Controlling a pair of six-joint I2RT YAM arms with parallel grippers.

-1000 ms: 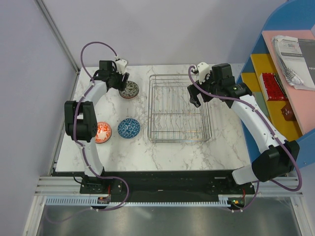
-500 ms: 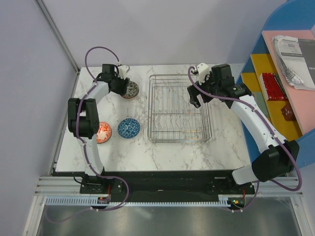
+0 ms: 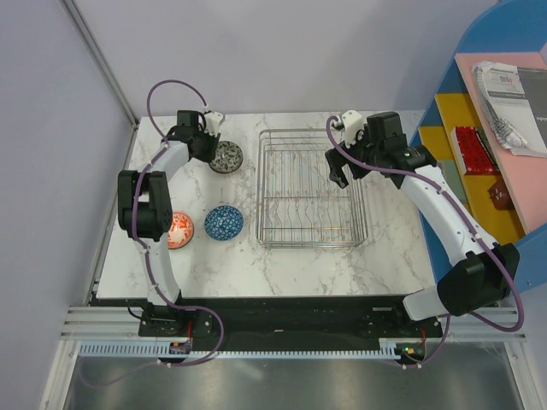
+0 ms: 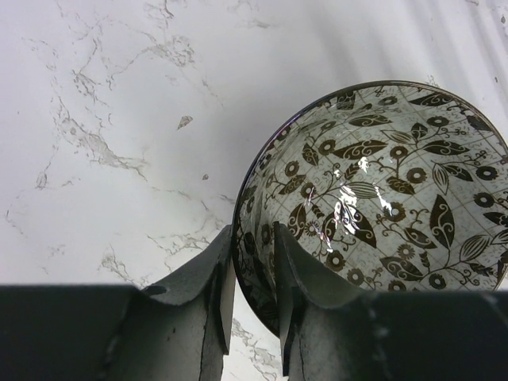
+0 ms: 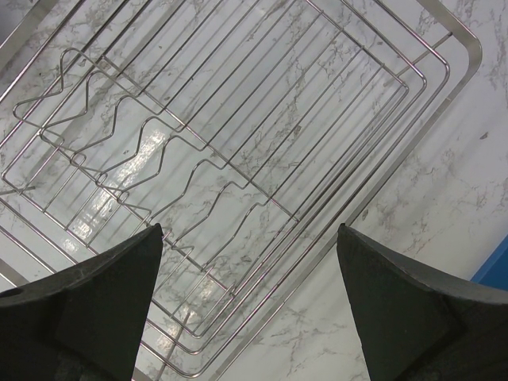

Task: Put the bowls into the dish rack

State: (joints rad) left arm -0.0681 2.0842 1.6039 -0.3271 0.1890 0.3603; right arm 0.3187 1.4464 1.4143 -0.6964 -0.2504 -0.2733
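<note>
A grey-black patterned bowl (image 3: 227,156) sits at the back left of the table. My left gripper (image 3: 211,147) is shut on its rim, one finger inside and one outside; the wrist view shows the bowl (image 4: 381,198) tilted up between the fingers (image 4: 295,270). A blue bowl (image 3: 224,222) and an orange-red bowl (image 3: 179,229) rest on the table nearer the front left. The silver wire dish rack (image 3: 309,186) stands in the middle with no bowls in it. My right gripper (image 3: 340,167) is open and empty above the rack's right side (image 5: 238,159).
A blue shelf unit (image 3: 487,128) with papers and small items stands at the right edge. A grey wall runs along the left and back. Bare marble lies in front of the rack.
The left gripper has closed on the grey-black bowl's rim and the bowl has shifted slightly and tilted. The right arm has not moved.
</note>
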